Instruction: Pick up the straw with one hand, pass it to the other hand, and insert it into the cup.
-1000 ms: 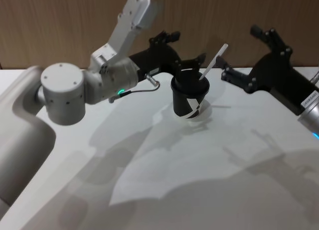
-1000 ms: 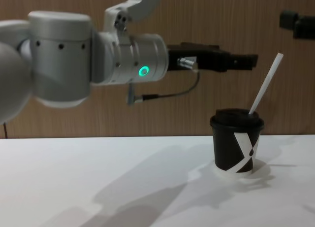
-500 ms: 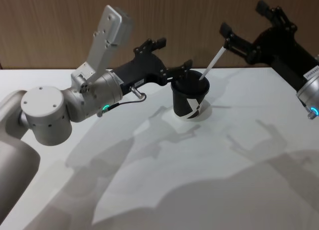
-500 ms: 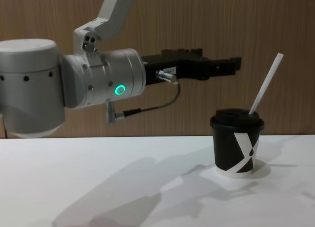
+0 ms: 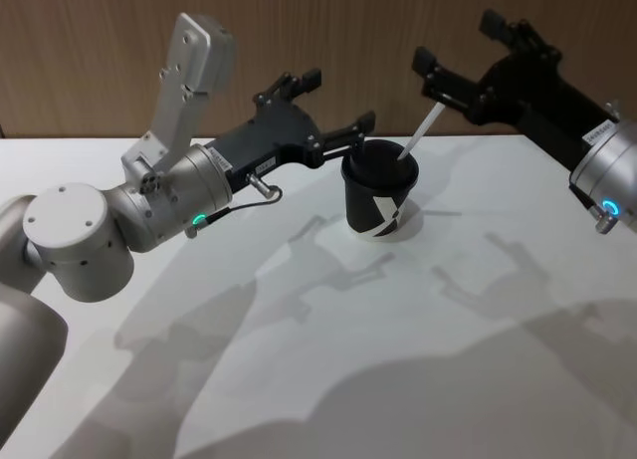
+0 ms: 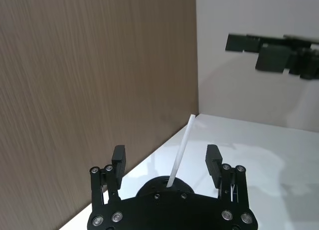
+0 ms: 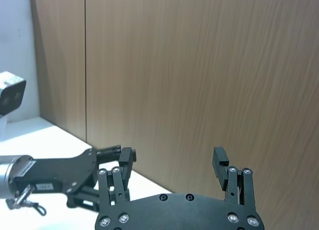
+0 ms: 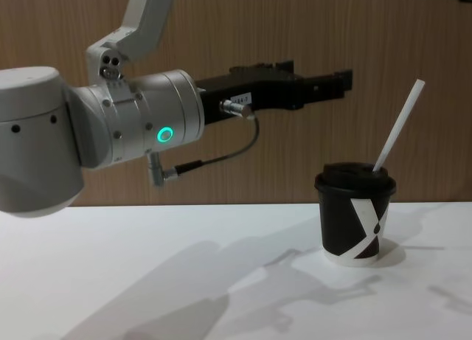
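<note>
The left gripper [image 5: 331, 109] is held with fingers spread and empty just left of the cup [image 5: 379, 192], which stands on the white table [image 5: 299, 359]. The straw [image 5: 422, 133] is already seated through the lid, leaning up to the right. The right gripper [image 5: 449, 66], fingers also spread wide, is poised near the straw's top. A careless pull-away could clip the straw or tip the light cup.
</note>
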### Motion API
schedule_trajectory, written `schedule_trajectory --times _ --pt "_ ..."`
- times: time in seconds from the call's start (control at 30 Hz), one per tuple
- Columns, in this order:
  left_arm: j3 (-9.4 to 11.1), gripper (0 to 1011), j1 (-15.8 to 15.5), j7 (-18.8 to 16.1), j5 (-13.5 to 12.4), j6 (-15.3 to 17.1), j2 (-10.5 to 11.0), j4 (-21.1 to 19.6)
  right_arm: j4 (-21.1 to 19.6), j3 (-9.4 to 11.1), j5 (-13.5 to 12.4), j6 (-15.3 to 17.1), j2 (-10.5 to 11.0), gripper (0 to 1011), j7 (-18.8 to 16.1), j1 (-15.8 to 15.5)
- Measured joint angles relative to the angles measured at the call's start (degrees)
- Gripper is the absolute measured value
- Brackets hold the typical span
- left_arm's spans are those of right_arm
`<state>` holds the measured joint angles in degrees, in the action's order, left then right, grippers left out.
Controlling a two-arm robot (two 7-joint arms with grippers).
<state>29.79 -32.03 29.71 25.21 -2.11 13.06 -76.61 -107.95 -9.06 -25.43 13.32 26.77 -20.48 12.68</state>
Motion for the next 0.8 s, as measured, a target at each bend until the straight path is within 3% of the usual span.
schedule_trajectory --times 0.33,0.8 --pt "-0.38 1003 0.11 -0.68 1.03 0.20 -0.10 -1.02 0.11 -1.10 -1.38 3.28 1.38 1001 -0.84 0.17" --pt "-0.29 1003 -0.37 -2.81 0.50 2.43 -0.49 -2.17 0.34 -1.89 -2.40 4.17 2.41 1001 -1.41 0.01"
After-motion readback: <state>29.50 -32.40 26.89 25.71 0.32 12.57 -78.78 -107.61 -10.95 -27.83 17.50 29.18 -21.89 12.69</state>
